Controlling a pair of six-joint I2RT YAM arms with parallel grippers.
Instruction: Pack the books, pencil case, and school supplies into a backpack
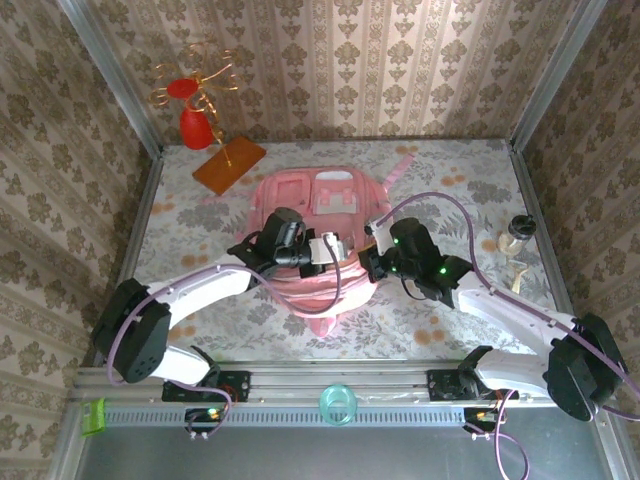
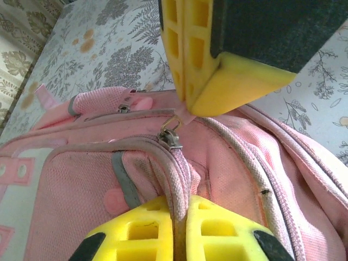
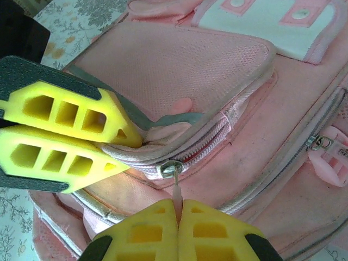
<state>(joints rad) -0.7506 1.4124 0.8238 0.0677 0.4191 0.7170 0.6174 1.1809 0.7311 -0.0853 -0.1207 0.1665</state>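
Nearest, both arms reach in from the near edge of the table [image 1: 450, 190] and meet over the backpack [image 1: 272, 195], which lies at mid-table with its front pockets up. The left gripper [image 2: 176, 209] is closed, pinching a fold of pink cloth and zip seam at a pocket's edge. Just beside it, the right gripper [image 3: 178, 209] is closed on the zip pull [image 3: 176, 191], a thin pink tab hanging from a small metal slider [image 3: 170, 168].

The backpack looks soft and limp. Its woven cloth bunches under the pads, so it will likely sag and drag rather than hold its shape. It lies fairly flat, so it is probably light. The foam pads should grip the cloth well, but the tab is small and could slip free if pulled at an angle. The best holds appear to be the seam beside the zip as an anchor, and the tab to draw the slider along its track.

Beyond the backpack, far left, an orange board [image 1: 228, 165] carries a wire stand [image 1: 195, 75].
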